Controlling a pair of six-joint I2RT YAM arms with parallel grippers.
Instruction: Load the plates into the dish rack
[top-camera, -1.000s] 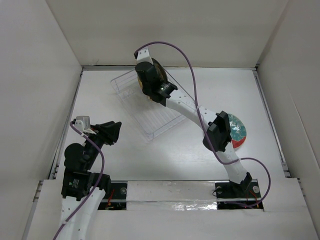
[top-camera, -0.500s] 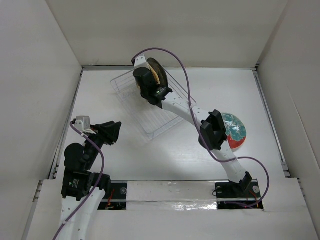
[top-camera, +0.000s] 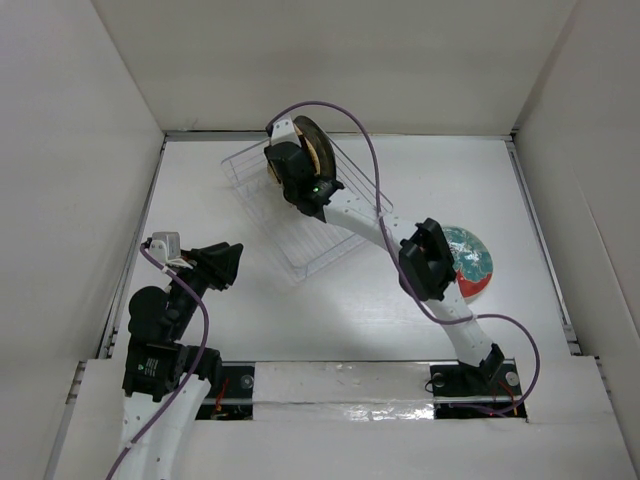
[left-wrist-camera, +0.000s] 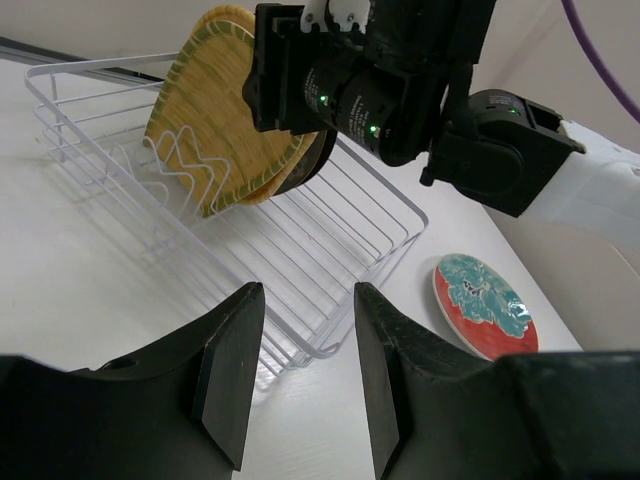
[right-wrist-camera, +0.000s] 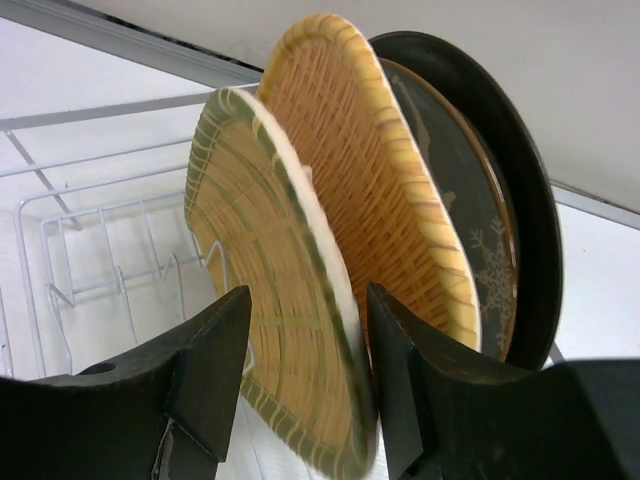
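Honestly, the right gripper (right-wrist-camera: 308, 296) cuts off the green-rimmed plate's (right-wrist-camera: 250, 230) lower edge. It stands in the rack (right-wrist-camera: 100, 111) between those spread jaws; left gripper (left-wrist-camera: 305, 295) gapes too.

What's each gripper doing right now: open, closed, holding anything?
Left gripper: open, empty.
Right gripper: open, straddling the rim of the olive-rimmed basket-pattern round plate, not clamped on it.

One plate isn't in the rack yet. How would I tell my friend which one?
Find the white wire dish rack at the back of the table, then look to its right. A round plate lies flat there, alone. Unlike the yellowish and dark plates standing in the rack, it is teal with a red rim.
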